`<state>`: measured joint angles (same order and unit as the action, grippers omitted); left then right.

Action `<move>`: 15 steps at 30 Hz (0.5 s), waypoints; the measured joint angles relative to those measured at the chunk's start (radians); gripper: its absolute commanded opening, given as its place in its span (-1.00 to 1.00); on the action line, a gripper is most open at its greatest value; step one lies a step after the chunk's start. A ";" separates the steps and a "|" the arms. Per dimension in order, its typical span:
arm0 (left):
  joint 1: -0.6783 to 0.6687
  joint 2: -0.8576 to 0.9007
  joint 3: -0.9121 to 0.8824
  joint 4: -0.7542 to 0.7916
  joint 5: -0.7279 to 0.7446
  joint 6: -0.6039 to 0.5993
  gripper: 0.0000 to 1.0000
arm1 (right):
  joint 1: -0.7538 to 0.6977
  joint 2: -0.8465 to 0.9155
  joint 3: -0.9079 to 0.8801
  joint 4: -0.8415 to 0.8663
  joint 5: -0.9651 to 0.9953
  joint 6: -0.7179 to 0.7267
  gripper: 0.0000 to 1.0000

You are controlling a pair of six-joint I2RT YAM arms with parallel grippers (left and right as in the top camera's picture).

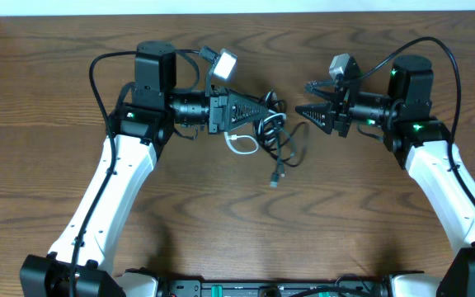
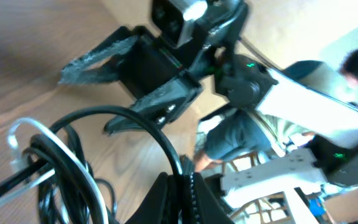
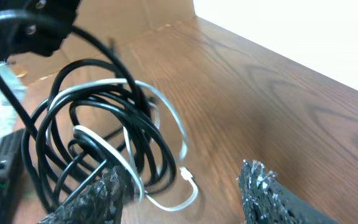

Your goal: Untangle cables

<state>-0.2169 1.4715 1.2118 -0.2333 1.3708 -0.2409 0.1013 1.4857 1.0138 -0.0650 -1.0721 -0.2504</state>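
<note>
Clenched in the left gripper point(image 1: 268, 110): the tangled cables point(image 1: 275, 125), a loose coil hanging above the counter point(image 1: 221, 235) toward the robot's base. Just beside, facing the coil head-on, released with jaws apart: the right gripper point(image 1: 306, 100). Underneath, plain wood, open room on every side.

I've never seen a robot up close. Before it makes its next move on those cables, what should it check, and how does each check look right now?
1. Left jaws gripping the cable bundle: ok, shut on it.
2. Right jaws open: ok, spread partway, holding nothing.
3. Right jaws aimed at the bundle: ok, facing it from close by.
4. White cable free of the black ones: not ok, threaded through them.
5. Which strand to pull next: cannot tell.
</note>
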 measured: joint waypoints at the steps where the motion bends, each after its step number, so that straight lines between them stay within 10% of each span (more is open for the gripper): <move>1: 0.000 0.000 0.000 0.036 0.024 -0.027 -0.85 | 0.000 0.000 0.000 0.001 -0.020 0.000 0.12; 5: 0.000 0.000 0.000 0.110 0.066 -0.098 -0.86 | 0.000 0.000 0.000 0.005 -0.071 0.000 0.04; 10: 0.000 0.000 0.000 0.132 0.089 -0.144 -0.86 | 0.000 0.000 0.000 0.008 -0.111 -0.002 -0.55; 15: 0.000 0.000 0.000 0.134 0.094 -0.156 -0.85 | 0.000 0.000 0.000 0.013 -0.138 -0.001 -0.30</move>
<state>-0.2169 1.4715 1.2114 -0.0998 1.4647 -0.3969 0.1013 1.4857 1.0138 -0.0517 -1.2106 -0.2512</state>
